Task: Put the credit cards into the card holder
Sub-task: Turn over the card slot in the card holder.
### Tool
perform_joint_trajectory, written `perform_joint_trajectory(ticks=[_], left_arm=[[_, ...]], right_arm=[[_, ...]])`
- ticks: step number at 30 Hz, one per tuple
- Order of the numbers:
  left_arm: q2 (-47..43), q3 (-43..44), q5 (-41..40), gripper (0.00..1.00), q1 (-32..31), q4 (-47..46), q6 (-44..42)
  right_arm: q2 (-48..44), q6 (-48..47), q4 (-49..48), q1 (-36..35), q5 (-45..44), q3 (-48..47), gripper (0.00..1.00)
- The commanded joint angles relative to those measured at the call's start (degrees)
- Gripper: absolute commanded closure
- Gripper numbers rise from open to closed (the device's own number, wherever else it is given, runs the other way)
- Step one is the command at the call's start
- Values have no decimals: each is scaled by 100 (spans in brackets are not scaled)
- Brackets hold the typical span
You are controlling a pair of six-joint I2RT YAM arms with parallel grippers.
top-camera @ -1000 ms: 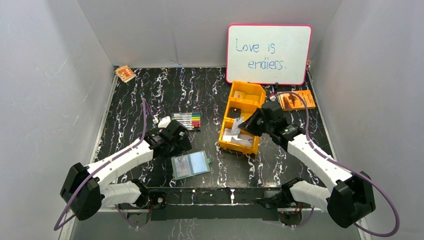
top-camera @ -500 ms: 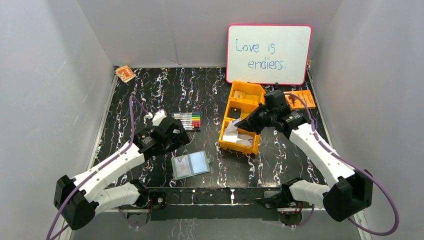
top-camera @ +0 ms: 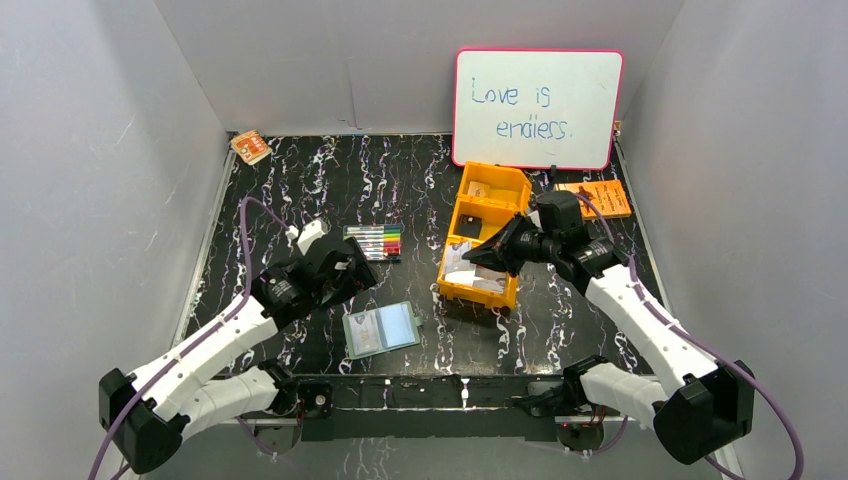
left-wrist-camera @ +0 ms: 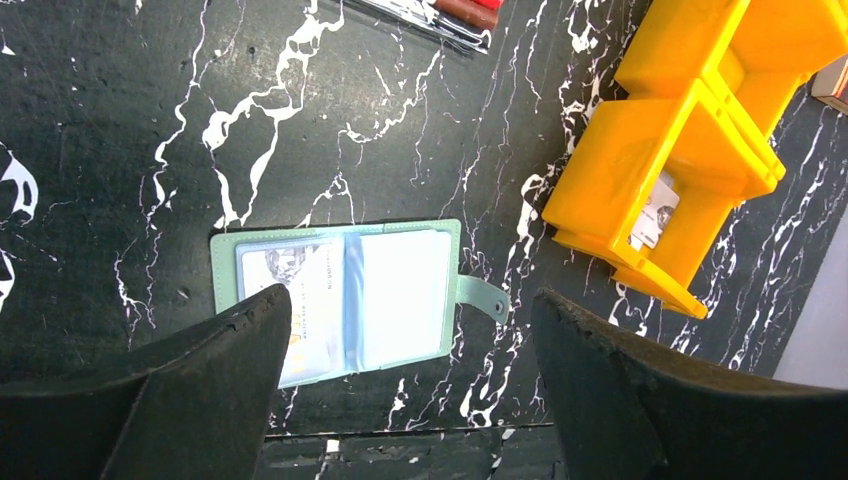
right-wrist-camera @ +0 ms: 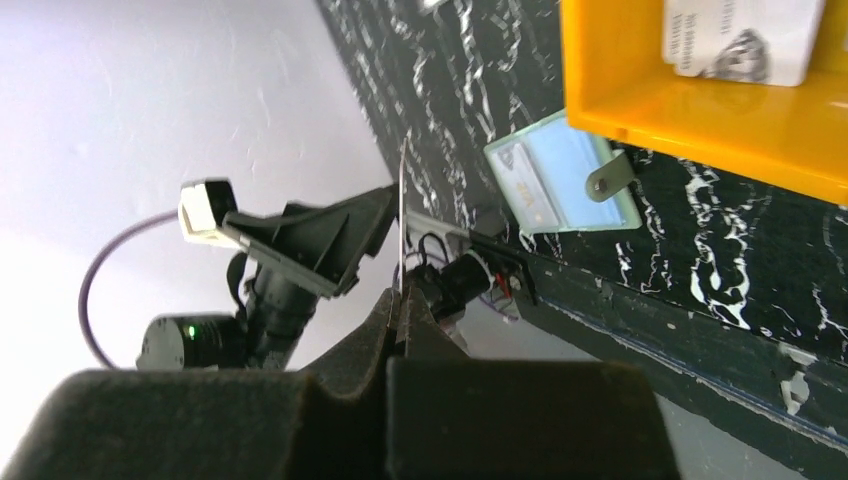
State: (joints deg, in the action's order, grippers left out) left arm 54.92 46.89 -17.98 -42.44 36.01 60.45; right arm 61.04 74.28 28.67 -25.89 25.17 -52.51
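Both arms [top-camera: 200,345] white w/ blk joints, purple cables [top-camera: 243,225], blk wedge-shaped jaws.

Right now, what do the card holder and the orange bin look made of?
The card holder: probably faux leather, going by its matte grey-green cover edge and soft side tab; the pockets look like translucent plastic, with a credit card showing through one. The orange bin: rigid moulded plastic, smooth, slightly glossy, uniform in colour with thin straight dividers.
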Motion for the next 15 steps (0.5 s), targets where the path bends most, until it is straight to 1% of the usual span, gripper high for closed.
perform_joint_trajectory(ticks=[1,5,11,13,15], left_arm=[[-273,-126,118,14,29,26,96],[-410,-234,179,14,27,24,155],[-546,-310,164,14,31,119,175],[-567,-333,170,14,33,150,185],[-597,-370,180,14,33,196,193]], right_arm=[[-201,-112,-1480,5,1107,502,100],[-302,-3,-1706,7,1203,687,100],[-315,-48,-1653,7,1218,677,100],[-316,-311,-1544,6,1132,568,100],[-310,-879,-1341,-177,831,296,100]])
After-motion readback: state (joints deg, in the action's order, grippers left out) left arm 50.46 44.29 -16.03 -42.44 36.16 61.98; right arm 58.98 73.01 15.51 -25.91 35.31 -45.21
